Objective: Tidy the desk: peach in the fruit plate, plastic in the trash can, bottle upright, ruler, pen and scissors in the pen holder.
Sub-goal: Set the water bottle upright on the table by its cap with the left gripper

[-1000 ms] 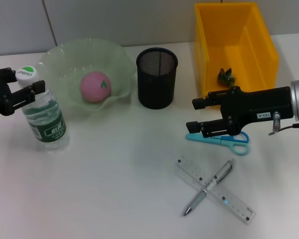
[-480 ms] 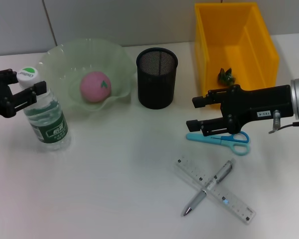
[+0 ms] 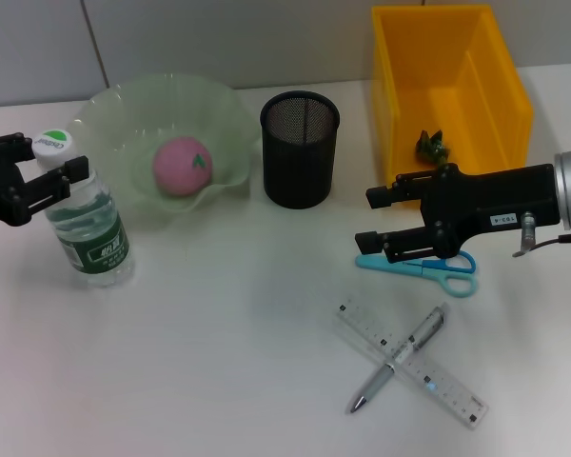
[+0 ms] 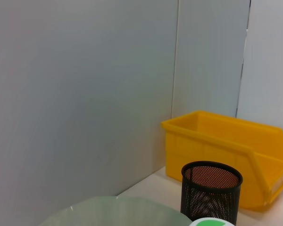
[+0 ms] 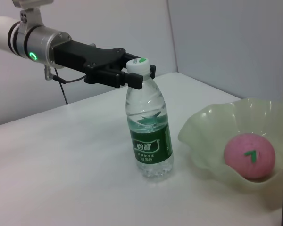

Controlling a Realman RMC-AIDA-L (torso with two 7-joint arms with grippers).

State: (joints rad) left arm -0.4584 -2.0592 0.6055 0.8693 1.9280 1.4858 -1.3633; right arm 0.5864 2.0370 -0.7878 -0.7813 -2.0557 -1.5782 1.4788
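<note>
Bottle (image 3: 88, 221): standing upright at 9 o'clock on the desk, long axis vertical, white cap with a green mark on top; green label carrying white characters too small to read.
Left gripper (image 3: 46, 171): fingers standing apart on either side of the bottle's neck just under the cap.
Right gripper (image 3: 373, 217): fingers spread, hovering over the blue scissors (image 3: 428, 268) at 3 o'clock.
Peach (image 3: 182, 165): lying in the fruit plate (image 3: 114, 114), showing a green mark.

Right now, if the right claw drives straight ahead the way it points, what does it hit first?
The right claw points toward the robot's left. The pen holder sits farther back, probably off that line. The way looks free across the table; the bottle comes much farther on, though height is unclear.
</note>
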